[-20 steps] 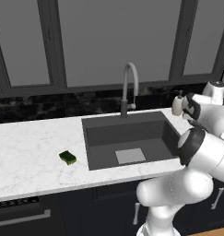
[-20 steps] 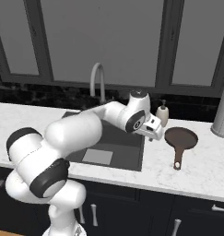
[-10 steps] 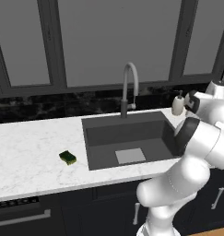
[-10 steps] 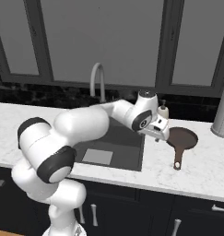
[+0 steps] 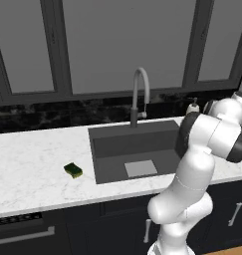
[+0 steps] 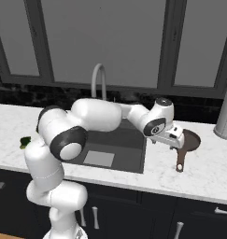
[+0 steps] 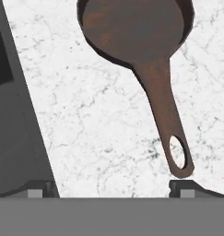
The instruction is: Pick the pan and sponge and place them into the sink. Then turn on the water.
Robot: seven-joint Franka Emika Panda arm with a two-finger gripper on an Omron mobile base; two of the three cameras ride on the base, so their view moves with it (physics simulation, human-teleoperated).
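Observation:
The reddish-brown pan (image 6: pixel 191 139) lies on the marble counter right of the sink (image 6: pixel 133 140), its thin handle (image 6: pixel 180 162) pointing toward the counter's front edge. My gripper (image 6: pixel 173 143) hovers well above the counter to the left of the pan's handle, open and holding nothing. In the hand view the pan (image 7: pixel 132 27) sits at the top and its handle (image 7: pixel 165 110) runs down to just above my right fingertip (image 7: pixel 183 188); the gripper (image 7: pixel 111 191) is open. The green and yellow sponge (image 5: pixel 73 170) rests on the counter left of the sink (image 5: pixel 112 147). No water runs from the faucet (image 5: pixel 140 89).
A soap dispenser (image 5: pixel 193 105) stands behind the sink's right corner. A grey ribbed canister (image 6: pixel 225 114) stands at the far right of the counter. The sink's edge (image 7: pixel 21 115) runs along the left side of the hand view. Dark cabinets sit below the counter.
The arm has stretched further right and down, carrying the open gripper from above the sink's right edge to beside the pan. Pan and sponge have not moved.

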